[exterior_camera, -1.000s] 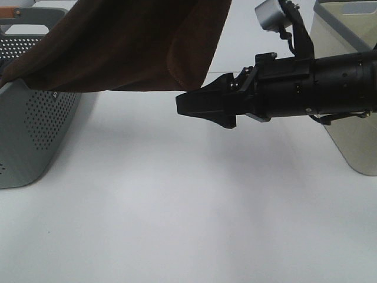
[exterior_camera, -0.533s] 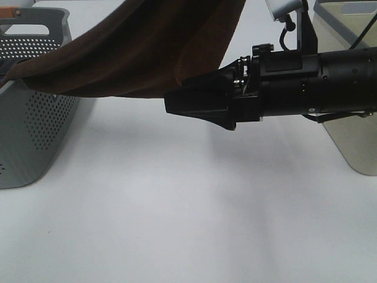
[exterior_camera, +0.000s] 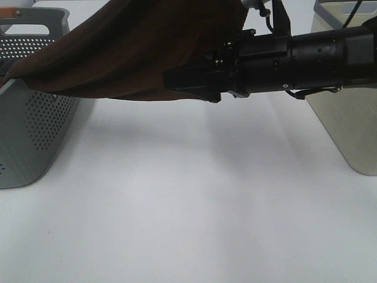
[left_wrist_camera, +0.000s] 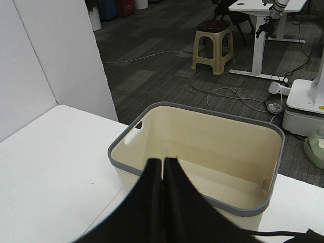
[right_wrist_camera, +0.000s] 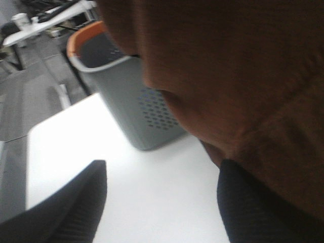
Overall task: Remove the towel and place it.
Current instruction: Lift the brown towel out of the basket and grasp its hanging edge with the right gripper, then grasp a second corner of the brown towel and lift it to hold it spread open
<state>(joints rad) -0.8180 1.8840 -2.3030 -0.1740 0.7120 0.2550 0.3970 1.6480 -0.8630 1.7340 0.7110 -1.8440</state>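
The towel point(exterior_camera: 135, 53), dark reddish-brown plush, hangs in the air from the top of the exterior view, and its left end drapes over the grey perforated basket point(exterior_camera: 29, 135). My right gripper point(exterior_camera: 171, 79) reaches in from the right, open, with its tips at the towel's lower hanging edge. In the right wrist view the towel point(right_wrist_camera: 243, 76) fills the space just beyond my open right gripper point(right_wrist_camera: 162, 169). My left gripper point(left_wrist_camera: 162, 167) is shut with its fingers pressed together. It is outside the exterior view, above the frame where the towel is held up.
The grey basket point(right_wrist_camera: 131, 101) has an orange rim and stands at the table's left. A beige basket with a grey rim point(exterior_camera: 347, 124) stands at the right and looks empty in the left wrist view point(left_wrist_camera: 202, 142). White table point(exterior_camera: 188, 206) lies between them.
My right gripper has moved up and to the left until its tips overlap the towel's lower edge. The towel has shifted slightly and hangs wider across the top.
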